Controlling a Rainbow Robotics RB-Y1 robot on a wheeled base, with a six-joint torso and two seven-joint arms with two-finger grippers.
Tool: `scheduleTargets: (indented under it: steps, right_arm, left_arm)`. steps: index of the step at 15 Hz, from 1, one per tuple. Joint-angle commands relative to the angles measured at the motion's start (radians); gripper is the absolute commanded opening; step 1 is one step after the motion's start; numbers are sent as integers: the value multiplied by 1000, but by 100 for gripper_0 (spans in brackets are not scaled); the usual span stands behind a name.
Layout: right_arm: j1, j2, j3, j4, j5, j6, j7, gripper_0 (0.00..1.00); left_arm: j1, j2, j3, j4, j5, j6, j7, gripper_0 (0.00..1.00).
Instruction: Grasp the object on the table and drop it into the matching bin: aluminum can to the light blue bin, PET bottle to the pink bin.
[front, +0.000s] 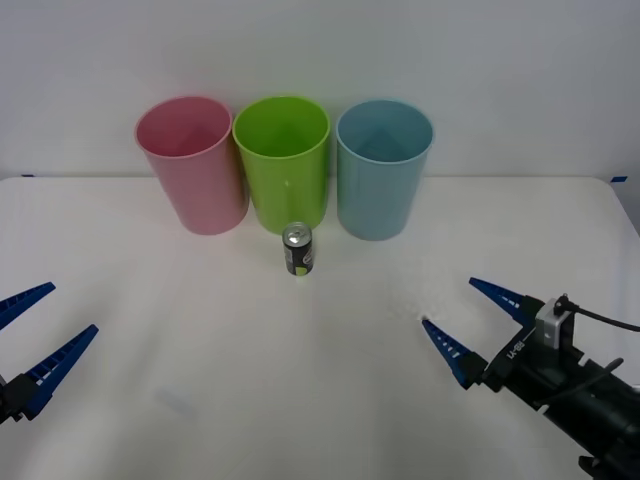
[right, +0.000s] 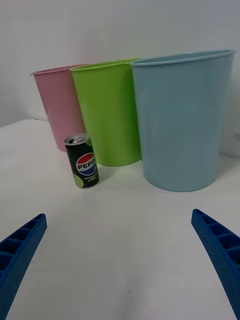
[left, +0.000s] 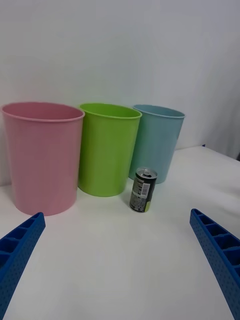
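Note:
A small dark aluminum can (front: 298, 250) (right: 83, 160) (left: 143, 190) with a silver top stands upright on the white table (front: 320, 400), just in front of the lime green bin. Behind it stand the pink bin (front: 191, 163) (right: 59, 107) (left: 41, 156) on the left and the light blue bin (front: 383, 167) (right: 182, 118) (left: 156, 141) on the right. My right gripper (front: 458, 318) (right: 120, 265) is open at the front right, well short of the can. Low at the front left, my left gripper (front: 48, 323) (left: 117, 260) also stands open with nothing in it.
A lime green bin (front: 283, 161) (right: 108, 112) (left: 107, 147) stands between the pink and light blue ones, all three close together along the table's far edge against a white wall. Open table surface lies between both grippers and the can.

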Motion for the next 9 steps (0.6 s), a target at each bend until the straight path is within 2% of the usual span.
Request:
scheduleTargets:
  steps: [1, 9]
  right_arm:
    - [-24, 0, 53, 1, 5, 51, 15, 100]
    - [-111, 3, 235, 1, 16, 258, 52, 100]
  left_arm:
    - [0, 0, 0, 0, 0, 0, 0, 100]
    - [0, 0, 0, 0, 0, 0, 0, 100]
